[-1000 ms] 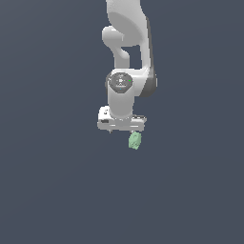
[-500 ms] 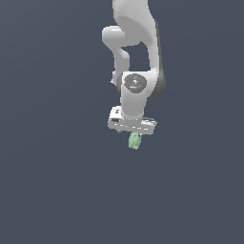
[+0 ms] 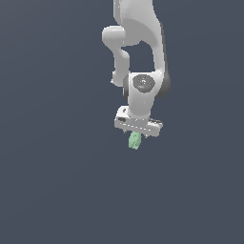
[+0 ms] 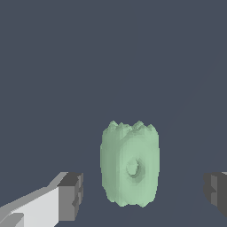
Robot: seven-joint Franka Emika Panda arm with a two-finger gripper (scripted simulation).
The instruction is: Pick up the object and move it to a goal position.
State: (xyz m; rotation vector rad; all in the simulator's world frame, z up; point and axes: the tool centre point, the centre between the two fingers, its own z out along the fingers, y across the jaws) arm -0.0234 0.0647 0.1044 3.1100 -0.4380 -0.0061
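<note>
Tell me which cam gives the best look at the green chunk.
Wrist view: the green chunk fills much of the frame, showing its knobbly edges and a central dimple, with the open hand either side and clear gaps. The exterior view shows it only as a tiny blob just below the hand.

No readable text, labels, brands, numbers or signs appear in either view.

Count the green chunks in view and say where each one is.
1. The green chunk sits just below the white gripper in the exterior view; the wrist view shows it between the open fingers, untouched. Nothing else green shows in either view.
</note>
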